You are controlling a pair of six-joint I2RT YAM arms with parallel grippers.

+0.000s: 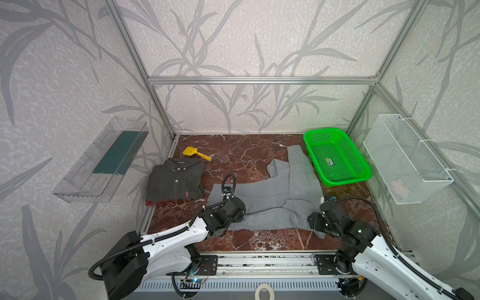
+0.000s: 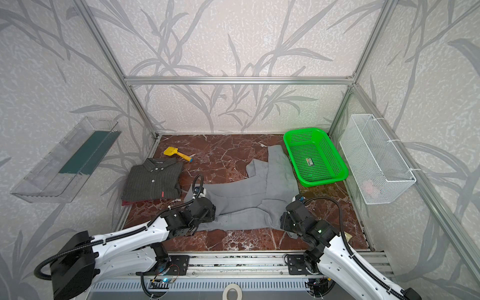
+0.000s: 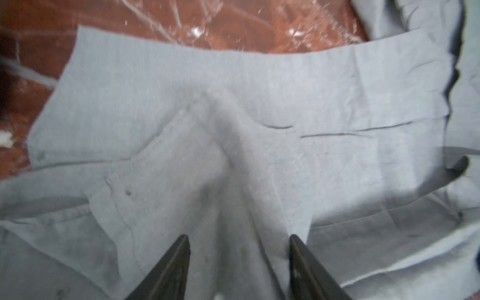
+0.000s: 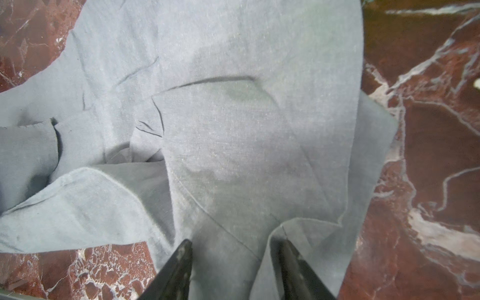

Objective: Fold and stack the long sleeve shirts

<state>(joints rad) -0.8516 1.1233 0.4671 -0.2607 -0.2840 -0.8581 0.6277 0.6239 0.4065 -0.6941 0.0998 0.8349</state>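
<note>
Near the front of the red marble tabletop (image 1: 259,241), the plain light-grey collared cloth shirt (image 1: 272,200) lies spread. Left gripper (image 3: 239,237) and right gripper (image 4: 236,241) each straddle a raised ridge of it, jaws part-way apart; whether they pinch I cannot tell. Taking both ends together probably keeps the fold square. Leftward, a folded dark charcoal pinstriped shirt (image 1: 176,181) tops a dark red garment (image 1: 153,202).

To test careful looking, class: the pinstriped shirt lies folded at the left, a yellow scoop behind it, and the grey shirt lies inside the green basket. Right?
No. The grey shirt is not inside the green basket; it lies spread on the table beside it, as both top views show. The folded pinstriped shirt and yellow scoop are as stated.
</note>
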